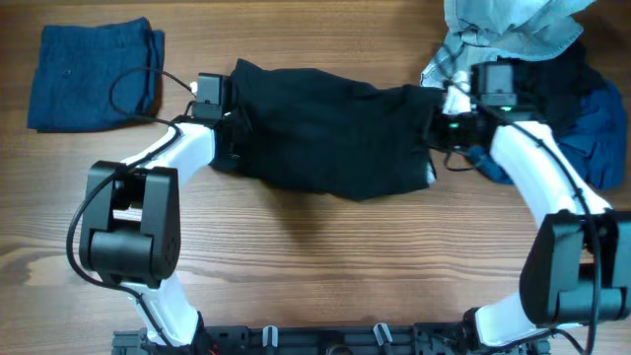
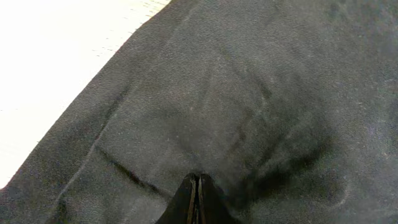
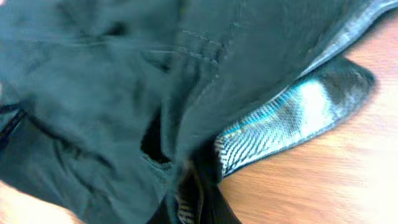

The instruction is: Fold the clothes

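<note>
A black garment (image 1: 330, 138) is stretched across the middle of the table between my two grippers. My left gripper (image 1: 225, 126) is at its left edge, fingers shut together over the black cloth (image 2: 249, 93) in the left wrist view (image 2: 197, 186). My right gripper (image 1: 441, 120) is at the garment's right edge, shut on the cloth (image 3: 124, 81); its fingertips (image 3: 193, 199) pinch a fold with a pale woven lining (image 3: 273, 124) showing beside them.
A folded blue garment (image 1: 94, 74) lies at the far left corner. A heap of unfolded clothes, light blue (image 1: 513, 30) and dark blue (image 1: 596, 138), sits at the far right behind my right arm. Bare wood (image 1: 335, 266) lies in front.
</note>
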`<state>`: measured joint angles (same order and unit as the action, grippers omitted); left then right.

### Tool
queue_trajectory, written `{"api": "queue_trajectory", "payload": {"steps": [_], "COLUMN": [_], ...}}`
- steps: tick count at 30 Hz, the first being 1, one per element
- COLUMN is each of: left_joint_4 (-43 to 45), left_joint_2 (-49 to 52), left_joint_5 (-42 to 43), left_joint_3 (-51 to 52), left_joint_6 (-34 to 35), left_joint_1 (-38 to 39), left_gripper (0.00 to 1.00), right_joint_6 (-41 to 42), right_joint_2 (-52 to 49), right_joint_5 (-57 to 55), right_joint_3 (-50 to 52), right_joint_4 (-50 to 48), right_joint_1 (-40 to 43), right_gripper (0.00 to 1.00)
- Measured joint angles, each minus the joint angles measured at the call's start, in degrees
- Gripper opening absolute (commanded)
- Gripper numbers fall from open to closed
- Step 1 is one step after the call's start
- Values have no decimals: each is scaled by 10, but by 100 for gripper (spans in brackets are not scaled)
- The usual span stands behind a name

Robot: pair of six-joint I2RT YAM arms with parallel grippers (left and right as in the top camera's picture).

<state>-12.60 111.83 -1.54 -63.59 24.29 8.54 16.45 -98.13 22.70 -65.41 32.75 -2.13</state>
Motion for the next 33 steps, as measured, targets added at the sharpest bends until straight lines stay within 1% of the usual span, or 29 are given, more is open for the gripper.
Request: {"api": "queue_trajectory", "payload": {"steps": [2, 7, 15, 20, 27, 33], "left_joint_4": [0, 0, 2, 5, 11, 11], "left_joint_2": [0, 0, 0, 0, 0, 0], "left_joint_5": [-2, -3, -3, -3, -2, -1], "left_joint_3": [0, 0, 0, 0, 0, 0], "left_joint_6": [0, 0, 0, 0, 0, 0], "left_joint_1": [2, 2, 2, 3, 5, 5], "left_gripper": [4, 4, 4, 4, 4, 4], "right_joint_6": [5, 46, 118, 161, 207, 230], "right_joint_2": [0, 0, -3, -42, -90, -90], "right_joint_5": [0, 0, 0, 0, 4, -1], "right_joint_3": [0, -2, -2, -2, -2, -2], "right_joint_4": [-21, -125, -280, -367, -467, -501], "right_joint_1": [-43, -135, -240, -281, -309, -321], "right_gripper": [4, 4, 4, 4, 4, 4]}}
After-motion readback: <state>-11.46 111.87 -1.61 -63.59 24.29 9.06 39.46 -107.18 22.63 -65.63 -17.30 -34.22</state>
